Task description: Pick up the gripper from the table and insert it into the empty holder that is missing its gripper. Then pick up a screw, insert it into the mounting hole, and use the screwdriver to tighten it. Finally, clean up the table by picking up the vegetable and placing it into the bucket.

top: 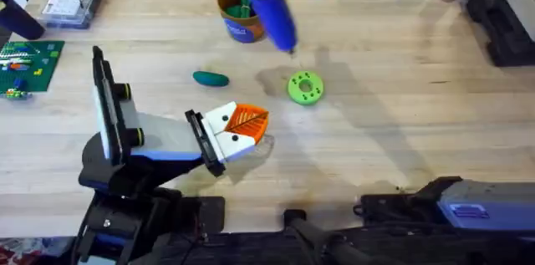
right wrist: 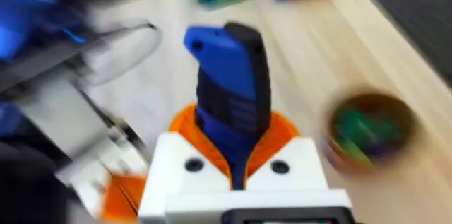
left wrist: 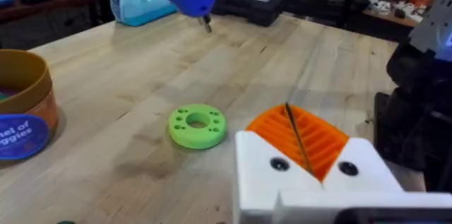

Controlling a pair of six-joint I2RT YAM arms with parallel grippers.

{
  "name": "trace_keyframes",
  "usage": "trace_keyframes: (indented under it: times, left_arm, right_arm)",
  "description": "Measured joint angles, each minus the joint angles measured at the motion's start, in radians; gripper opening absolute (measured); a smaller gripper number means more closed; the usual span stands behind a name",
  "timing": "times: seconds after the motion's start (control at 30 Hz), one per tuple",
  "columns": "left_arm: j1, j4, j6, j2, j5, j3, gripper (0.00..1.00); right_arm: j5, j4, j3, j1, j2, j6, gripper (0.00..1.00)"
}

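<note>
Nearest me, the risk sits at the holder (top: 203, 141), the black plate at the end of the white-and-black body low on the left. White blocks with orange ribbed tips butt up against it. One of them should be the gripper (top: 238, 127), though I cannot tell which block is the added one, nor whether a screw sits in either dark hole on top. If a block is only pushed in, a driver coming down crooked could shove it out of the plate. The thin bit could also skid off the hole.

A little farther out the vegetable (top: 211, 78) lies on the bare table, well apart from the bucket (top: 238, 16), so the cleanup is not yet done. The green disc (top: 305, 87) lies near it, and grabbing that instead would be an easy mistake.

Farthest off, the screwdriver (top: 272, 6) hangs tilted in the air, its bit pointing down at the wood between disc and bucket. Its body passes just beside the bucket's rim, so a careless swing could tip the bucket, which already has green things in it.

As for the pincers, the left one (left wrist: 291, 114) has its orange pads (left wrist: 321, 143) pressed together with only a dark seam between, and I judge nothing is caught there. The right one (right wrist: 236, 146) is clamped narrow around the blue body of the screwdriver and carries it off the table.
</note>
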Motion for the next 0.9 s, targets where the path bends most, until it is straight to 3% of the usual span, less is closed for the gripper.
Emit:
trace_keyframes:
  times: [0.17,0.43,0.57,0.73,0.9]
  left_arm:
    - [0.0,0.0,0.0,0.0,0.0,0.0,0.016]
    - [0.0,0.0,0.0,0.0,0.0,0.0,0.016]
    - [0.0,0.0,0.0,0.0,0.0,0.0,0.016]
    - [0.0,0.0,0.0,0.0,0.0,0.0,0.005]
    - [0.0,0.0,0.0,0.0,0.0,0.0,0.005]
  right_arm:
    - [0.33,-0.212,0.158,0.001,-0.003,-0.184,0.047]
    - [0.745,-0.358,0.178,-0.01,-0.006,-0.289,0.047]
    - [0.852,-0.431,0.178,-0.064,0.007,-0.337,0.045]
    - [0.905,-0.493,0.171,-0.152,0.095,-0.406,0.044]
    - [0.924,-0.446,0.044,-0.219,0.168,-0.549,0.042]
